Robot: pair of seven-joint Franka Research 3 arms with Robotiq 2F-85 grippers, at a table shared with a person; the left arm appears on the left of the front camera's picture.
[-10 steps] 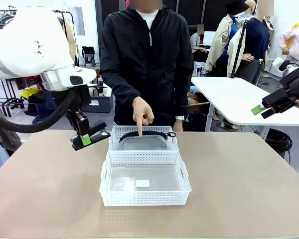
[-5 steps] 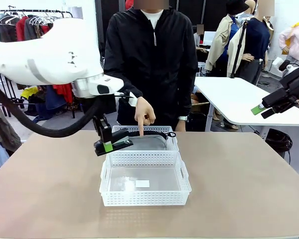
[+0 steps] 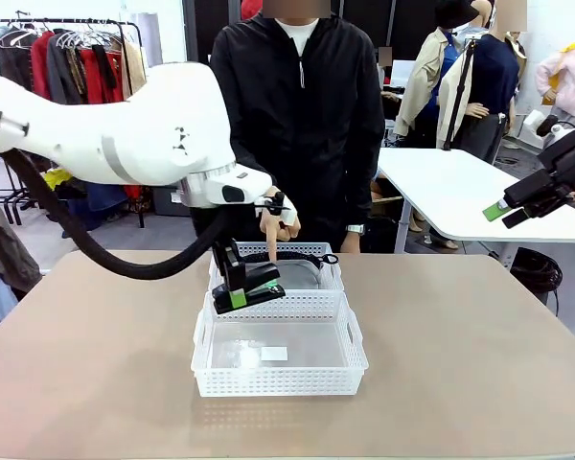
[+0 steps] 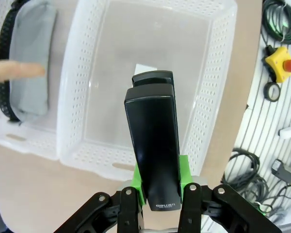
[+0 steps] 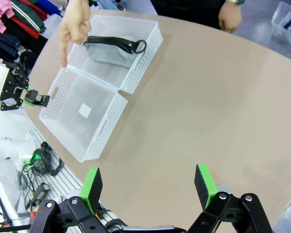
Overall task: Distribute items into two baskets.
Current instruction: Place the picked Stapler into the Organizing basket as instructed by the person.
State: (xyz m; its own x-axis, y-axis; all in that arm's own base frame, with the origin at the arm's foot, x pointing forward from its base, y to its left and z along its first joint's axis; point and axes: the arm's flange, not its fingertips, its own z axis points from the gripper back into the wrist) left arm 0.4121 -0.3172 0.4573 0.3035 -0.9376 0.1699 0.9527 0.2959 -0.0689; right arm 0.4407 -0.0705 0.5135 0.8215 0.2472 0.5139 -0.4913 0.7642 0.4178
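Your left gripper (image 4: 157, 191) is clamped on the small black stapler (image 4: 153, 155), rigid, light and slick-cased, best held mid-body, above the near white lattice plastic basket (image 3: 350, 331); grey fabric pouch (image 3: 286, 276) lies at its 12 o'clock; right gripper (image 5: 148, 187) gapes empty.

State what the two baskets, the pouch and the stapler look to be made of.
Near basket and far basket: white, slightly glossy plastic, by the moulded lattice walls. Pouch: grey matte fabric, judging by its soft, rounded shape; black zipper edge. Stapler: smooth black casing, probably plastic, possibly painted metal; held in the left gripper.
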